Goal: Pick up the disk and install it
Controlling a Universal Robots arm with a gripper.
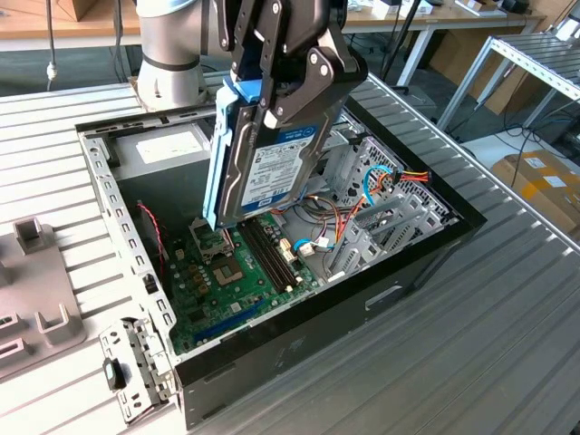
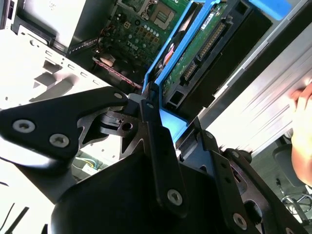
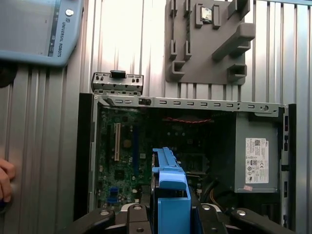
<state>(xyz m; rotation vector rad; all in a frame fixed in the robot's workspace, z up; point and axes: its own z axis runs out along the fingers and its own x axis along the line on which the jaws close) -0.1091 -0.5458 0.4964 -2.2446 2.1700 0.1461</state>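
My gripper [image 1: 272, 101] hangs over the open computer case [image 1: 426, 263] and is shut on the disk [image 1: 272, 168]. The disk is a dark hard drive in a bright blue carrier, held on edge and tilted, its lower end well above the motherboard [image 1: 236, 285]. In the second wrist view the black fingers [image 2: 150, 109] clamp the blue carrier [image 2: 168, 53], with the drive's green circuit board beside it. The first wrist view looks down past the gripper [image 3: 171, 214] and the disk's blue end [image 3: 170, 187] into the case [image 3: 195, 103].
A grey metal drive cage [image 1: 381, 213] with coloured cables stands at the case's end on the exterior view's right. The power supply [image 3: 256, 156] fills one corner. A grey fixture block [image 3: 209, 44] and a teach pendant [image 3: 34, 29] lie on the slatted table. A person's hand [image 2: 302, 136] is near.
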